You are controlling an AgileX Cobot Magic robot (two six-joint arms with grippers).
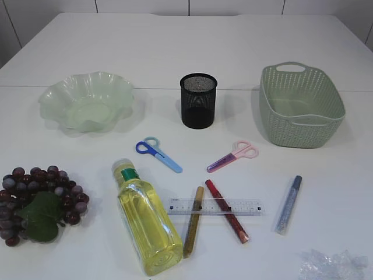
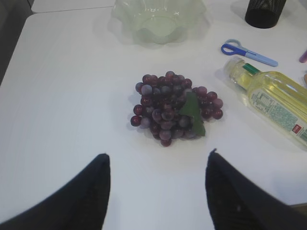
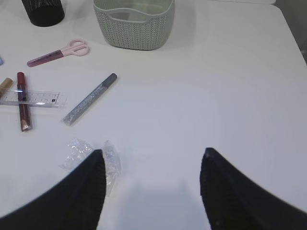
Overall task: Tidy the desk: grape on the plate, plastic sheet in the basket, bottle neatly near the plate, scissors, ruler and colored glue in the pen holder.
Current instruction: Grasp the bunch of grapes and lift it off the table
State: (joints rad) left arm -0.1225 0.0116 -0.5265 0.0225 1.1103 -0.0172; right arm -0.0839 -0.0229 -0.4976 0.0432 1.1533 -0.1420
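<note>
The grape (image 1: 38,201) (image 2: 175,108) lies at the desk's front left, ahead of my open left gripper (image 2: 157,155), which holds nothing. The plate (image 1: 87,102) (image 2: 158,21) stands empty at the back left. The bottle (image 1: 145,224) (image 2: 273,98) lies on its side. Blue scissors (image 1: 158,154) (image 2: 248,52) and pink scissors (image 1: 233,156) (image 3: 58,52) lie in front of the pen holder (image 1: 198,100). The ruler (image 1: 215,206) crosses the gold glue (image 1: 193,220) and red glue (image 1: 227,211); silver-blue glue (image 1: 288,204) (image 3: 89,98) lies apart. The plastic sheet (image 1: 329,263) (image 3: 91,160) rests beside the left finger of my open right gripper (image 3: 151,155).
The basket (image 1: 300,108) (image 3: 133,21) stands empty at the back right. The desk (image 1: 186,52) runs white and bare behind the items. Neither arm shows in the exterior view.
</note>
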